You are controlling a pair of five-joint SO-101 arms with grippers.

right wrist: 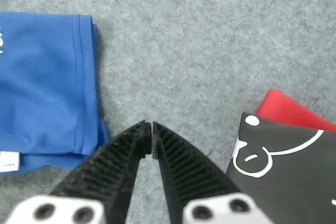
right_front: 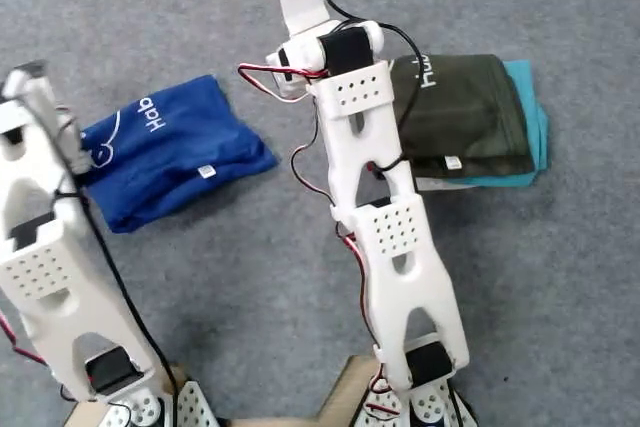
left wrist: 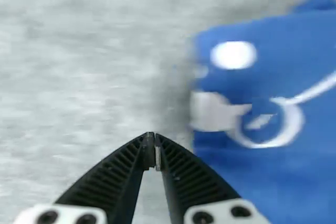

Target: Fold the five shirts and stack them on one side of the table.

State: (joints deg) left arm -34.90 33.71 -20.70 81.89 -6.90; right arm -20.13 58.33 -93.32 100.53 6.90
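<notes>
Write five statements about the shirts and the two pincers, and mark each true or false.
1. The blue shirt lies folded, apart from the stack. True.
2. The left pincer grips the blue shirt. False: it is shut on nothing, over bare table beside the shirt.
3. A dark shirt tops the stack, with a teal shirt under it. True.
4. The right pincer is wide open. False: it is shut and empty.
5. A red shirt lies on top of the dark one. False: a red edge shows from under it.
</notes>
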